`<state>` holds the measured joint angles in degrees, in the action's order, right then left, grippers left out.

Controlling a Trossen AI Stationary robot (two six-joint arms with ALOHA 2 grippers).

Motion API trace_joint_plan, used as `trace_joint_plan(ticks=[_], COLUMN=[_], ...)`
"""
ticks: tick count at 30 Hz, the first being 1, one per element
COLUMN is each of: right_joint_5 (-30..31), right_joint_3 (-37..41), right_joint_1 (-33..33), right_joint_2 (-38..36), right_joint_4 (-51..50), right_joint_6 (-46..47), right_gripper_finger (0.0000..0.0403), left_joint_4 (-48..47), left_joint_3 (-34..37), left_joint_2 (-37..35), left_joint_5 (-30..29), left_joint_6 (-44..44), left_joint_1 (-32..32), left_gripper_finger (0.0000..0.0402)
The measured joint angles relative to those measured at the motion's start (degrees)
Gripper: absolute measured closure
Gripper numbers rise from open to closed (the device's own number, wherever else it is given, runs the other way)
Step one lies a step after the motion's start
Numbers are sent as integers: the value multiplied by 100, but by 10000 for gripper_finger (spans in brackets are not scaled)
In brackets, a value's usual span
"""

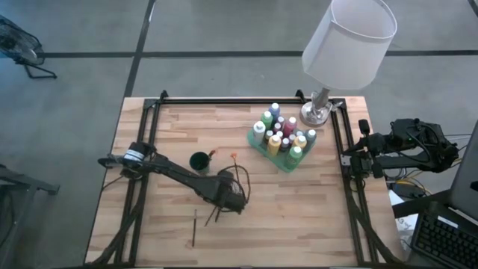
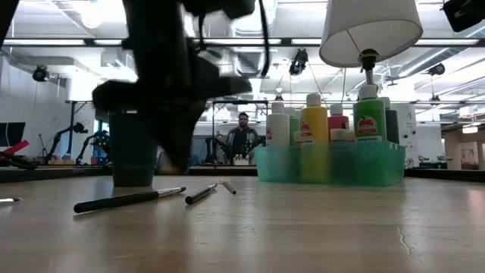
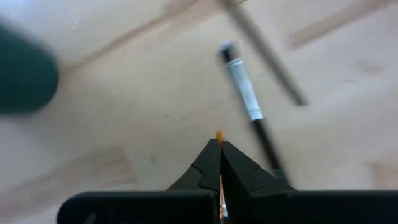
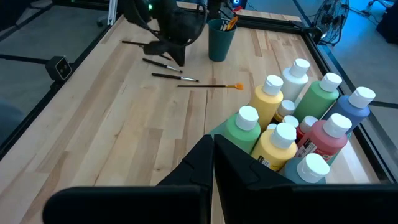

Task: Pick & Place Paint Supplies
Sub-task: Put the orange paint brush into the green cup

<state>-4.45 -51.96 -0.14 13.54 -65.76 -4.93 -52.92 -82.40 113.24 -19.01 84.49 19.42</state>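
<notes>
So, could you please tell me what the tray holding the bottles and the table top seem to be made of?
The tray looks like translucent green plastic: the bottles show dimly through its glossy wall. The table top looks like pale wood in glued strips, with visible grain and a smooth, probably sealed finish.

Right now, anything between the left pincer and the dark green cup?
Nothing visible. The left pincer, shut, sits low among loose brushes; bare tabletop separates it from the dark green cup, in the high and right wrist views.
</notes>
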Motion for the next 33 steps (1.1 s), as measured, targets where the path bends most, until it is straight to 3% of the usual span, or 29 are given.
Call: trace_joint_plan(ticks=[9, 21, 26, 33], right_joint_5=[1, 1, 2, 2], right_joint_3=[0, 1, 0, 0], right_joint_1=[2, 1, 1, 0], right_joint_2=[2, 2, 2, 2], right_joint_4=[-2, 0, 0, 0], right_joint_6=[0, 0, 0, 0], right_gripper_finger=[394, 394, 394, 394], left_joint_4=[785, 2054, 2998, 5959], left_joint_3=[-127, 55, 781, 2794], left_joint_2=[-1006, -2829, -3730, -5203], left_joint_5=[-978, -1609, -1712, -1435], left_joint_6=[-2478, -5669, -6695, -7732], left_joint_1=[-18, -69, -84, -133], left_gripper_finger=[400, 400, 400, 401])
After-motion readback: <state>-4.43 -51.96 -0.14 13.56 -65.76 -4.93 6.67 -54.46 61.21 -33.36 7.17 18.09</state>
